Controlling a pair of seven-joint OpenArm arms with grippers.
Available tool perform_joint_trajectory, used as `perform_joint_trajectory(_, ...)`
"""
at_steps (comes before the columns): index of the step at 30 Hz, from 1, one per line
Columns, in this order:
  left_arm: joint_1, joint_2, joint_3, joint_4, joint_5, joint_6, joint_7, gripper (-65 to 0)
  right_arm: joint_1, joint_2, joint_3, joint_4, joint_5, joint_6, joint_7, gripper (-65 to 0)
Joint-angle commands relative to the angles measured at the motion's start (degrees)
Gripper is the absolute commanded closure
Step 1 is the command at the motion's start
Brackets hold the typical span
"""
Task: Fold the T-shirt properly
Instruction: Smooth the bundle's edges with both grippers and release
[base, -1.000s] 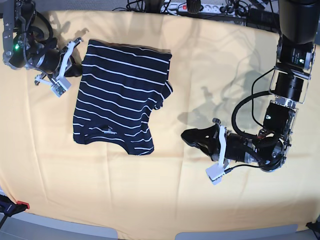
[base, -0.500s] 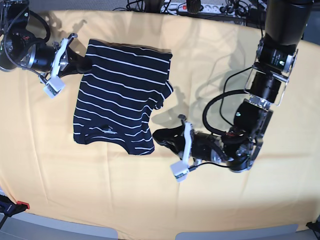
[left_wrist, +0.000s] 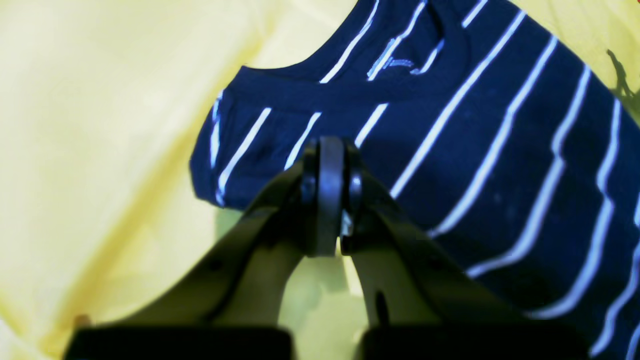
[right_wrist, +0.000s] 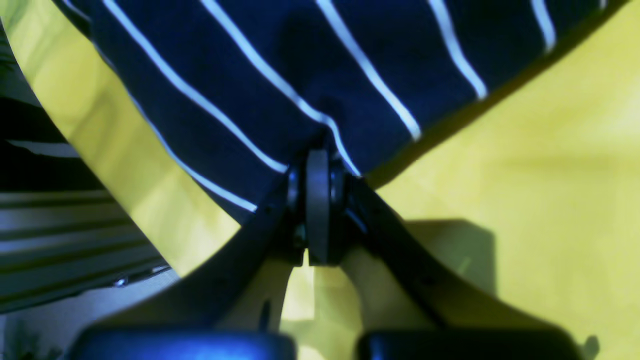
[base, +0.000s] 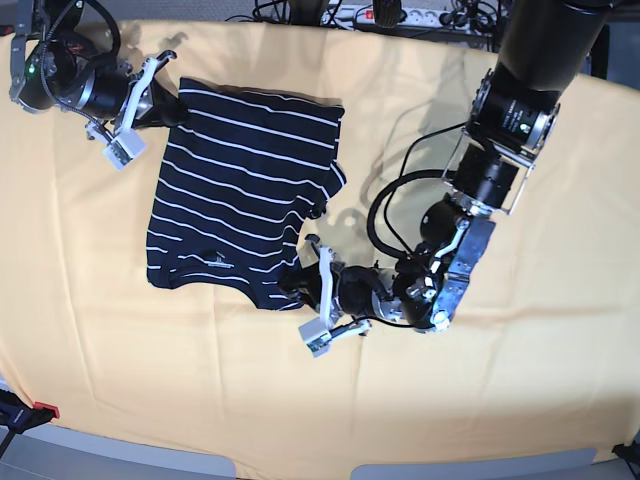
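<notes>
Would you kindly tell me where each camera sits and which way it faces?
Base: overhead, looking down on the yellow table, T-shirt and both arms.
Left wrist: behind the shut left end effector, facing the shirt's collar corner.
Right wrist: behind the shut right end effector, facing another corner.
All three views share the T-shirt.

The left gripper (base: 293, 288), low and right of centre in the base view, is travelling leftward across the yellow cloth (base: 480, 400) and is now arriving at the lower right corner of the T-shirt (base: 245, 195), its tips closed together over the shoulder edge. Its arm is stretching further into the frame from the upper right. At upper left, the right gripper (base: 176, 108) is edging rightward onto the shirt's top left corner.
</notes>
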Motion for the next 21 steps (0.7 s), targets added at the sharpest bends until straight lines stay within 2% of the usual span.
perform_joint_trajectory(1,-2.1,0.5,-0.4,0.0,-0.5,-0.3,-2.0,0.0,0.1,0.5,0.5,0.7,0.9,0.3,1.1,0.0)
perform_joint_trajectory(5,-2.1,0.9,-0.4,-3.3,3.6,-0.3,-6.3,0.0,0.1,0.4,0.5,0.7,1.1,0.3,1.2,0.0)
perform_joint_trajectory(9,-2.1,0.7,-0.4,-5.7,7.7,-0.3,-6.3,0.0,0.1,0.4,0.5,0.7,1.0,0.3,1.2,0.0)
perform_joint_trajectory(19,-3.3,-8.5,-0.4,-6.4,7.7,-0.3,-6.4,0.0,0.1,0.4,0.5,0.7,1.1,0.3,1.1,0.0)
perform_joint_trajectory(21,-4.4,-10.2,-0.4,-6.4,6.2,-0.3,-5.9,0.0,0.5,0.4,0.5,0.7,1.0,0.3,1.4,0.0)
